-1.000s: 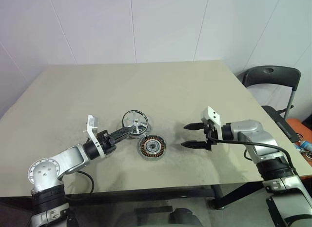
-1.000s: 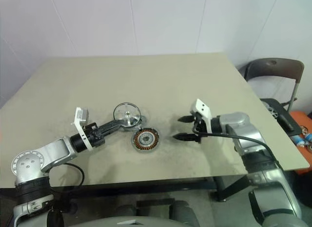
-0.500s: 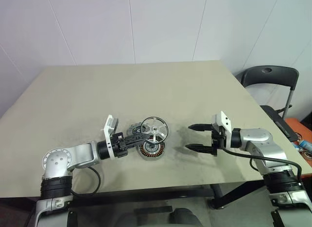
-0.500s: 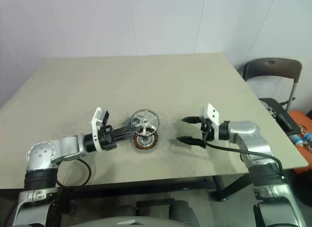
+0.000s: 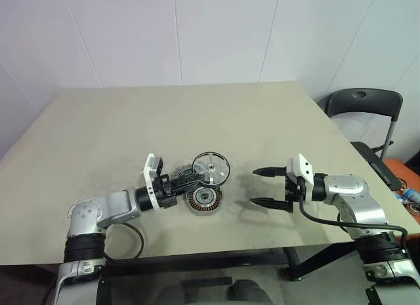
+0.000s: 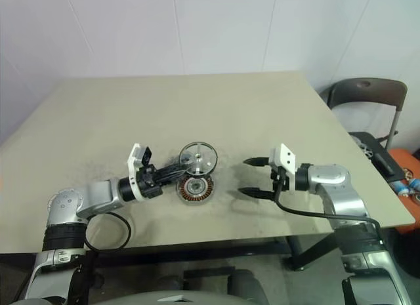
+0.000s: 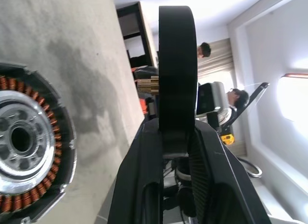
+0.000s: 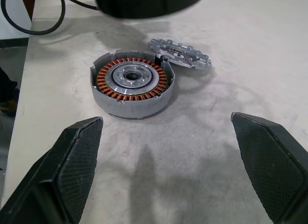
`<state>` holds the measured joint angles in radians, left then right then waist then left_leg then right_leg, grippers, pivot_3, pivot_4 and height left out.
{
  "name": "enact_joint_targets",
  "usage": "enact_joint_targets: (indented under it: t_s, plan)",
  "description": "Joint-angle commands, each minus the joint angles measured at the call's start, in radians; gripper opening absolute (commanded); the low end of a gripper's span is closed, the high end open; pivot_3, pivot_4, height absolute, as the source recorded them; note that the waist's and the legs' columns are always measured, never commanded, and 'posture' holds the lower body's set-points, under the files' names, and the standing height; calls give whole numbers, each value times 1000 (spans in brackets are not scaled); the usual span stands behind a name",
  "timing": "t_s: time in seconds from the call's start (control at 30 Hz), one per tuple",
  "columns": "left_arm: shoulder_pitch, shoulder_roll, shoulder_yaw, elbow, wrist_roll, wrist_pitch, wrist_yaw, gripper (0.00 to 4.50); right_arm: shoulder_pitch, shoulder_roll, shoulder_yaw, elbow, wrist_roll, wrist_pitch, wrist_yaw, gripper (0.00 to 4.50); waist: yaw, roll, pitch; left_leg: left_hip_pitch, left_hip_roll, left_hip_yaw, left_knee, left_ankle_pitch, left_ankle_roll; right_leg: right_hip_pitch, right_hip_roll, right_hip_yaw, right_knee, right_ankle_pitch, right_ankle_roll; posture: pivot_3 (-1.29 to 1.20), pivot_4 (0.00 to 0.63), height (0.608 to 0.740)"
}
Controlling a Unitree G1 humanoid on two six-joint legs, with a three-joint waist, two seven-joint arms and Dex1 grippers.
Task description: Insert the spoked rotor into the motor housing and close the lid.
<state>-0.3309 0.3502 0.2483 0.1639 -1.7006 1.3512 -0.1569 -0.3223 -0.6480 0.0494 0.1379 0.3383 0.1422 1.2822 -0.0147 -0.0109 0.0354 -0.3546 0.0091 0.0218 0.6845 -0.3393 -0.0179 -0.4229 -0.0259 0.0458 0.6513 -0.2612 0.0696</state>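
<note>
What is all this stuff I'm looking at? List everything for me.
table: one, beige, under everything.
spoked rotor: one, black rim with silver hub, held up level in the left hand, just above the motor housing.
motor housing: one, grey shell, copper ring, silver centre, flat on the table.
lid: one, grey with a notched edge, lying right beside the housing.
chair: one, black, past the table's right corner.
left hand: black fingers, shut on the rotor's rim.
right hand: black fingers, open, right of the housing.

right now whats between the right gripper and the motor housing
Nothing: bare table runs from the open right gripper to the motor housing in the right wrist view. The lid lies behind the housing.
</note>
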Motion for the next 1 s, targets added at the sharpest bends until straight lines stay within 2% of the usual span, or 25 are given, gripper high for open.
enact_joint_targets:
  t_s: [0.03, 0.3, 1.0]
  plan:
    - [26, 12, -10, -15, -84, -15, 42, 424, -8, -11, -12, -45, 16, 1, 3, 4500, 0, 0, 0, 0, 0, 0, 0, 0, 0, 0, 0, 0, 0, 0, 0, 0, 0, 740]
    - [67, 51, -39, -22, -137, -49, 95, 424, -10, -3, -7, -66, 20, 25, -2, 4500, 2, 0, 0, 0, 0, 0, 0, 0, -1, 0, 1, 0, 1, 0, 0, 0, 0, 740]
    - [101, 70, -78, -39, -134, -98, 135, 424, -31, 3, 7, -54, 14, 34, -18, 4500, 2, 0, 0, 0, -1, 0, 0, 0, -1, 0, 1, 0, 1, 0, 0, 0, 0, 740]
